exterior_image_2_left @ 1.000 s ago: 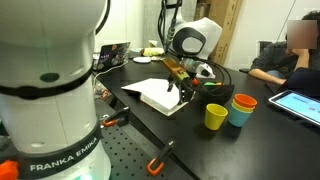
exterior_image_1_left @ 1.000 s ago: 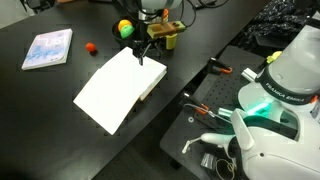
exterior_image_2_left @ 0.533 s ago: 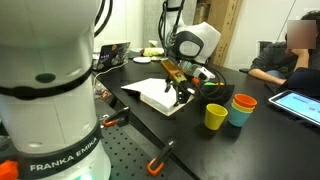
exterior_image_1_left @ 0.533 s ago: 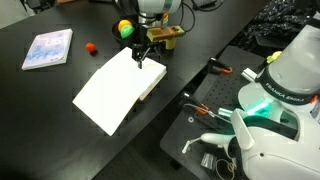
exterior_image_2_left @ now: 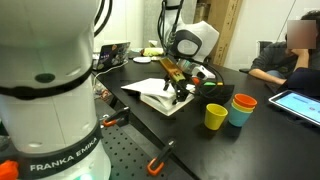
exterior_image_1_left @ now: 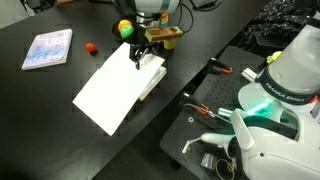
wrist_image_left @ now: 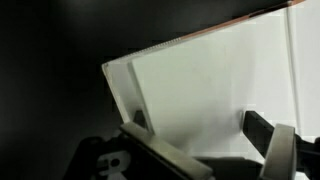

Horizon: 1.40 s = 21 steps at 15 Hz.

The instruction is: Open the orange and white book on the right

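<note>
The orange and white book point(exterior_image_1_left: 112, 92) lies mid-table with its white pages lifted and tilted up on the far side. More pages show beneath at the right edge point(exterior_image_1_left: 155, 76). In the other exterior view the book point(exterior_image_2_left: 152, 93) sits under the arm. My gripper point(exterior_image_1_left: 138, 57) is at the pages' raised far edge, also seen in an exterior view point(exterior_image_2_left: 179, 92). In the wrist view the white page point(wrist_image_left: 215, 85) fills the middle and right of the frame, with a thin orange strip along its top edge. The gripper point(wrist_image_left: 200, 132) has its fingers wide apart and looks open, with the white sheet between them.
A thin pale blue-white book point(exterior_image_1_left: 47, 48), a small red ball point(exterior_image_1_left: 90, 47), a yellow-green ball point(exterior_image_1_left: 125, 28) and a box point(exterior_image_1_left: 164, 36) lie at the back. Stacked cups point(exterior_image_2_left: 216, 116) point(exterior_image_2_left: 241, 108) stand beside the book. Orange-handled tools point(exterior_image_1_left: 203, 108) lie nearby. A person point(exterior_image_2_left: 290, 55) sits at the table.
My gripper has shifted a little left along the far edge, and the lifted pages have tilted up slightly more, exposing more of the pages beneath.
</note>
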Available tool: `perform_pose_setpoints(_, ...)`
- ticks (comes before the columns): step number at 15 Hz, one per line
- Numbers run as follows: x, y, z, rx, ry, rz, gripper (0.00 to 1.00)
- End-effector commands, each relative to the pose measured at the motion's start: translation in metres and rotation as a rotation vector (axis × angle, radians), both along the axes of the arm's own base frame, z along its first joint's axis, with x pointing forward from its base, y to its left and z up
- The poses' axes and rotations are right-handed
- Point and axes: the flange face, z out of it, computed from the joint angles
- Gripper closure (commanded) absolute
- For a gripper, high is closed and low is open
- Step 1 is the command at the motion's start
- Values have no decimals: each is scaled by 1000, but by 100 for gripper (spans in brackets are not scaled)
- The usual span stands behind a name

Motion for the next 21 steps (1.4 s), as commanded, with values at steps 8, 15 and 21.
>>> perform_pose_setpoints(8,-1,51,25,30,-45,98,0)
perform_pose_setpoints(15,1,100,59,40,-124,193,0)
perform_pose_setpoints(21,-24,149,54,136,-74,235,0)
